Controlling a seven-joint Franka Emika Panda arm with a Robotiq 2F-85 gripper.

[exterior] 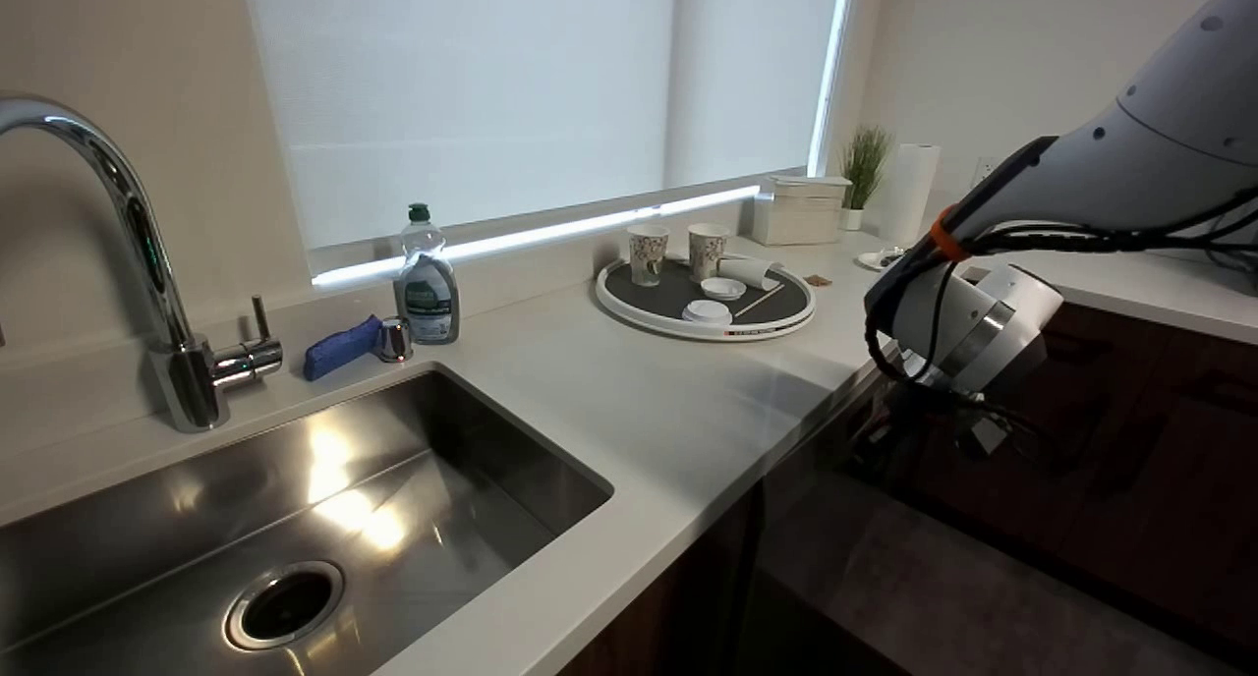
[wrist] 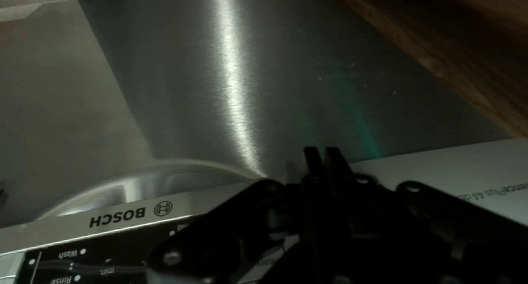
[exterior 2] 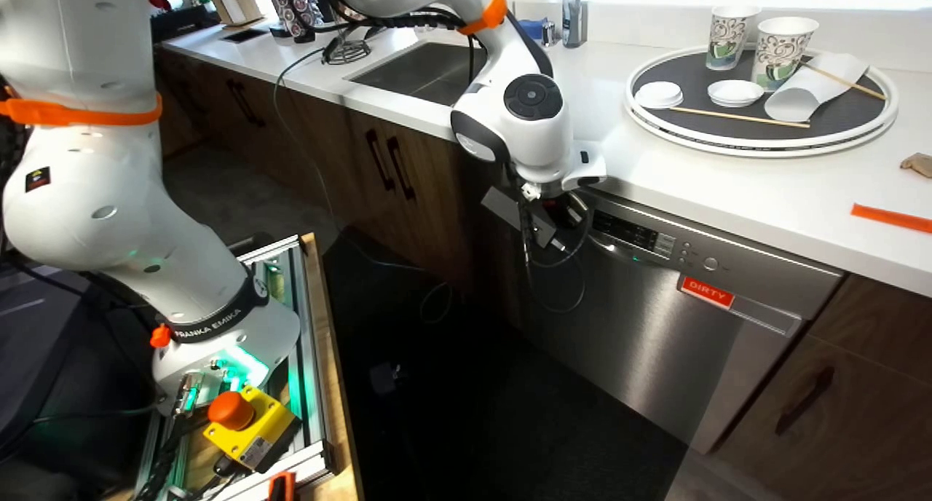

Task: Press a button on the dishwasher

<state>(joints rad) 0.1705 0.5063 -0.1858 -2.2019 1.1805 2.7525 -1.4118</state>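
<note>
The dishwasher (exterior 2: 641, 326) has a smooth steel-grey front door under the counter; its door also fills much of the wrist view (wrist: 177, 90). Its control strip along the top holds a black panel (exterior 2: 622, 228), pale buttons (exterior 2: 665, 244) and a round button (exterior 2: 710, 263). In the wrist view the black panel (wrist: 123, 255) stands upside down, with Wash and Rinse labels. My gripper (wrist: 322, 148) has its two dark fingertips close together with nothing between them. They lie over the strip's edge beside the handle recess (wrist: 136, 189). Whether they touch is unclear. The gripper body hides part of the panel.
A white counter edge (exterior 2: 699, 191) overhangs the dishwasher. A round tray (exterior 2: 764, 150) with cups and lids stands on the counter. A red DIRTY sign (exterior 2: 706, 291) is on the door. Wooden cabinets (exterior 2: 837, 377) flank it. A sink (exterior: 393, 529) is further along. Cables (exterior 2: 582, 290) hang from the wrist.
</note>
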